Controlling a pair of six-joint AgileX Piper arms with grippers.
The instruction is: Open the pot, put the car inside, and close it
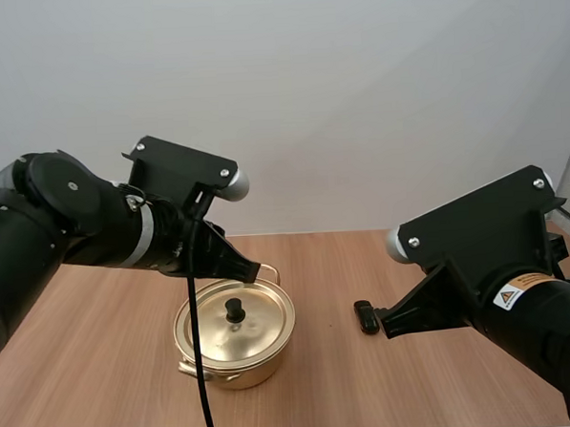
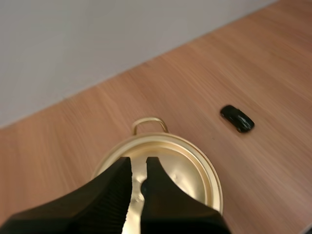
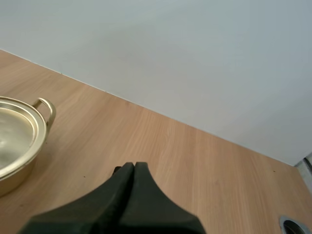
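Gold pot (image 1: 241, 372) lidded, black car (image 1: 367, 316) nr it

Gold pot (image 1: 238, 377), blk car (image 2: 237, 118)

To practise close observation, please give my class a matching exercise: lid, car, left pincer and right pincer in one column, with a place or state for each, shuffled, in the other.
1. lid
2. car
3. left pincer
4. right pincer

A. shut on nothing
B. lying on the bare table
C. sitting on the pot
D. open, over the lid

Pairs: 1-C, 2-B, 3-D, 4-A
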